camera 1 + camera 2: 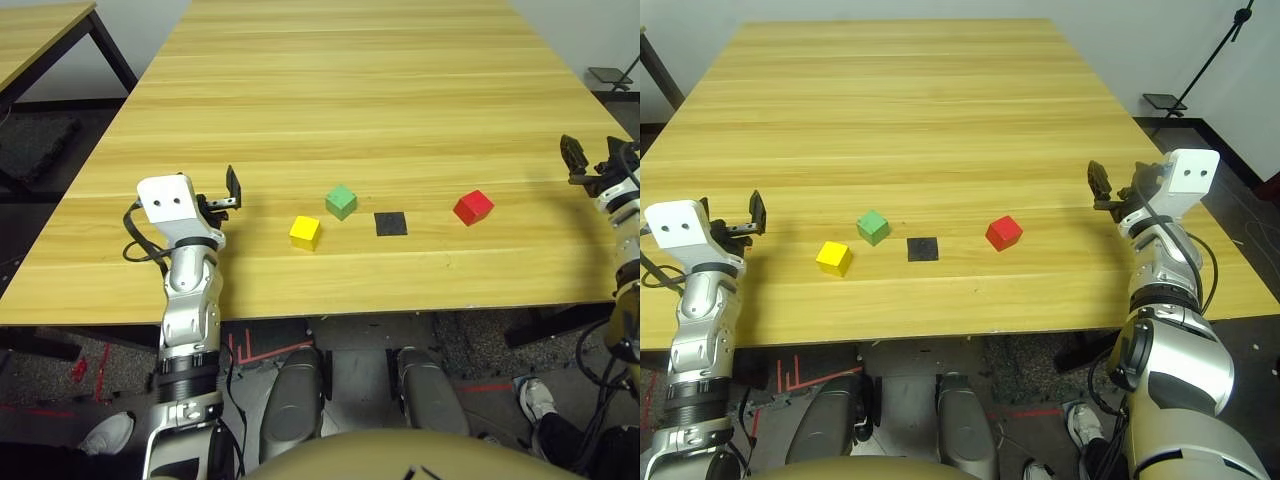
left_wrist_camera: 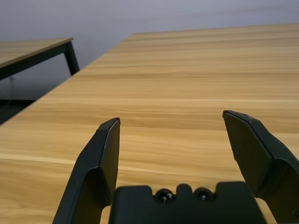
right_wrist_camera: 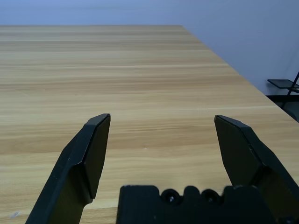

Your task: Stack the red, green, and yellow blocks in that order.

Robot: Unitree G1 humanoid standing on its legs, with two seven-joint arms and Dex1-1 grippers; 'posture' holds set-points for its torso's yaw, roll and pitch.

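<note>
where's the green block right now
In the head views the green block sits on the table near its front edge, between the yellow block toward the robot's left and the black patch.

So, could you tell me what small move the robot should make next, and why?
Probably bring the right gripper toward the red block. It is the stack's base and lies nearest that arm; the green block and yellow block still sit apart on the table, and both grippers are open and empty.

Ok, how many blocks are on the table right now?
3, all apart near the front edge: the yellow block furthest left, the green block just right of it and further back, the red block furthest right, past a black patch. None stacked.
</note>
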